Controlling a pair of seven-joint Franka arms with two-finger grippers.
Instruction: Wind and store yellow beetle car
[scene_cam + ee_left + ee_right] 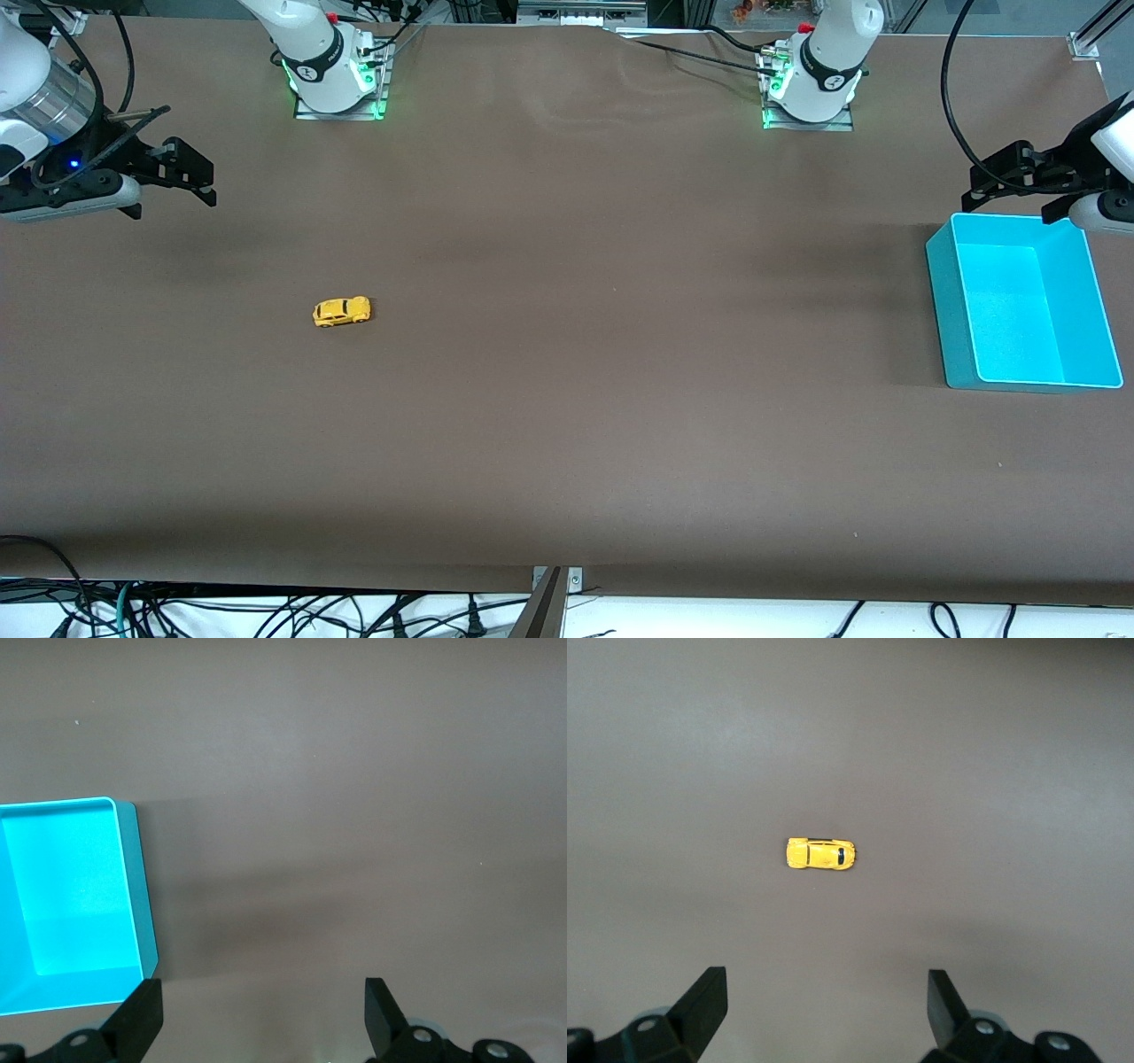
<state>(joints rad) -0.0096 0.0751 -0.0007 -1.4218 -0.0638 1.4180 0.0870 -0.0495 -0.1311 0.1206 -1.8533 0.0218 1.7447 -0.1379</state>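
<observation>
Nothing was gripped yet: the yellow beetle car [341, 311] sat alone on the tabletop [567, 425]. The right pincer [824, 1005], fingers apart, hung above that end and needed to descend onto it; the left pincer [264, 1014], also apart, waited over the cyan bin's [952, 301] edge.

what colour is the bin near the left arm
Cyan bin, inside and out; it shows best in the front view.

Yellow, cyan, brown.
Bright-yellow beetle car [341, 311] with dark windows; plain cyan bin [961, 337]; plain brown table [620, 443] beneath it.
</observation>
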